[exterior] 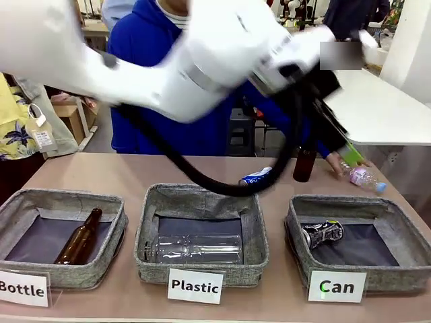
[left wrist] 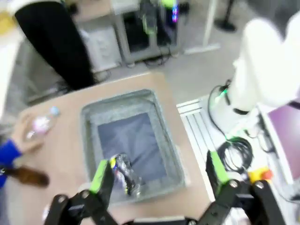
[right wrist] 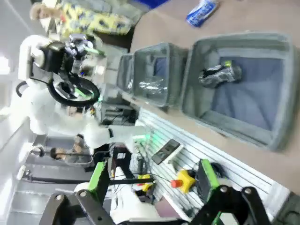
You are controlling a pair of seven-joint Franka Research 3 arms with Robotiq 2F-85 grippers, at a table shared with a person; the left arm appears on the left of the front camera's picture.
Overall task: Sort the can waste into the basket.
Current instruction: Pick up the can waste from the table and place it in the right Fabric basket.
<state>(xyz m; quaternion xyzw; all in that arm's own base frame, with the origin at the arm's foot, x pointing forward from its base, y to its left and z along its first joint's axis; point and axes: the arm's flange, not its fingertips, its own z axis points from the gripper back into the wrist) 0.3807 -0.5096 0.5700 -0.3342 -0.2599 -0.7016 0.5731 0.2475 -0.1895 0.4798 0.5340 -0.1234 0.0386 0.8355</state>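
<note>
- At 3 o'clock on the table (exterior: 135, 171), inside the basket (exterior: 399, 232) signed "Can": crushed can (exterior: 323, 233), lying on the dark liner toward the 9 o'clock wall.
- Above this basket: left gripper (left wrist: 158, 169), jaws spread wide, holding nothing.
- Off the near table edge: right gripper (right wrist: 151, 173), jaws spread too, empty.
- At 12 o'clock beyond the "Plastic" basket (exterior: 202, 195): blue can (exterior: 256, 176) on the table.
</note>
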